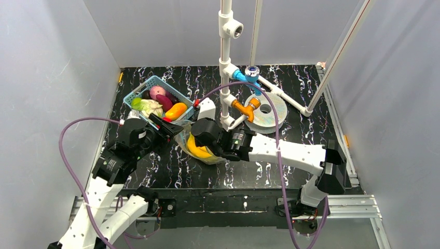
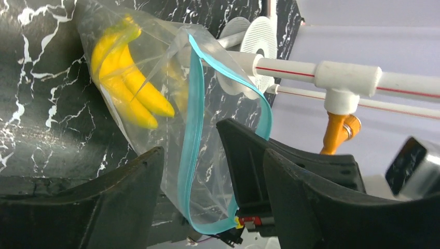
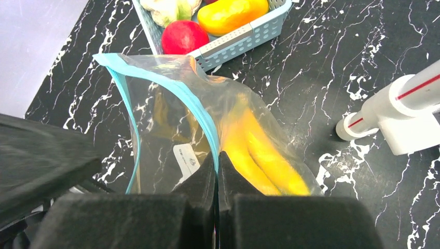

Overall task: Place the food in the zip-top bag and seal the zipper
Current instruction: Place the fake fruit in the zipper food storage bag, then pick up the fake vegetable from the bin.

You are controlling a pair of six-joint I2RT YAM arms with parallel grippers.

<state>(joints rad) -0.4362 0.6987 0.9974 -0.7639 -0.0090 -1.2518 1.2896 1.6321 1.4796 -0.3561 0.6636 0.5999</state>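
Now, bag: we are holding the clear crinkly plastic zip-top bag (image 3: 166,119) in the right gripper, yellow curved bananas (image 3: 259,155) inside.
Right gripper (image 3: 217,155): we are clamping it tight on the narrow teal-blue zipper (image 2: 188,135).
Left gripper (image 2: 211,154): we are straddling the gaping zipper loop, jaws apart, gripping nothing.
Key relation: the zipper's length is running crosswise to the left jaws' gap; we are judging the left nearer.

This is a robotics lab test cell: plain pale panel walls (image 1: 52,78) box in a black, white-veined surface (image 1: 171,171), with aluminium framing rails (image 1: 353,205) along its near edge. A white left arm (image 1: 98,194) and right arm (image 1: 290,151) are bolted there, trailing purple cables (image 1: 60,141). A rig of white plastic pipe (image 1: 225,57) with coloured fittings stands near a blue basket (image 1: 139,87) of toy food.
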